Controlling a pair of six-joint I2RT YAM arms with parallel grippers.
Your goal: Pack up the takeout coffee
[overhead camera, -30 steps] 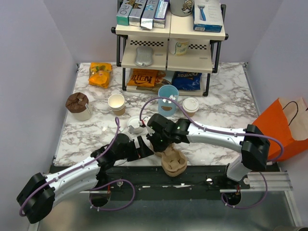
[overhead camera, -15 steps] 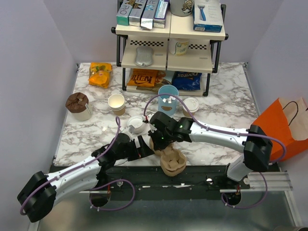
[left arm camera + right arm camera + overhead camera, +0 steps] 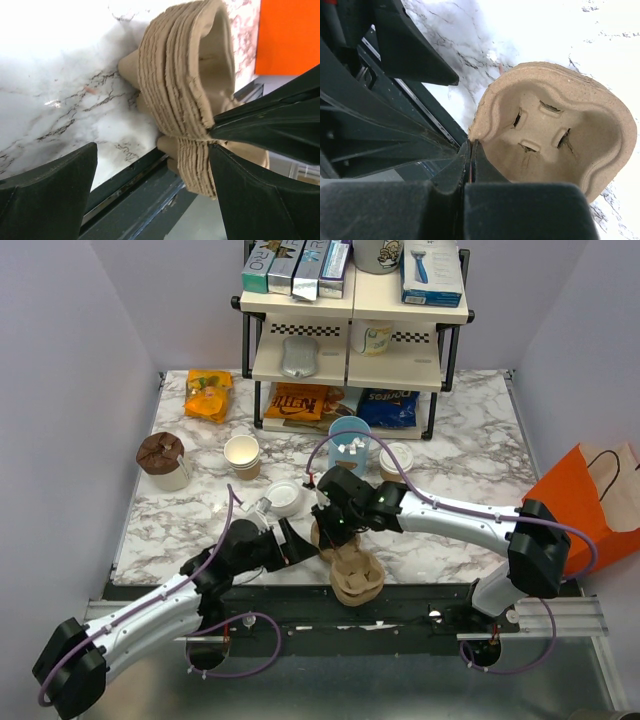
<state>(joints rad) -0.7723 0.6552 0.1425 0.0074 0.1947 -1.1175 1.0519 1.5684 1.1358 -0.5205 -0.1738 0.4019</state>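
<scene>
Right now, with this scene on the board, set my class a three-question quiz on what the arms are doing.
1. True or false: the right fingers are shut on the rim of the pulp carrier stack.
2. Multiple choice: the left fingers are A) wide open at the stack, B) shut on an orange bag, C) holding a lid.
3. Short answer: is the takeout coffee in a carrier yet?
Key: 1 true; 2 A; 3 no.

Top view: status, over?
Right gripper shut on brown moulded-pulp carrier stack. Left gripper open at its side. White-lidded tan paper cup untouched beside light-blue cup. Right arm crosses before it.
</scene>
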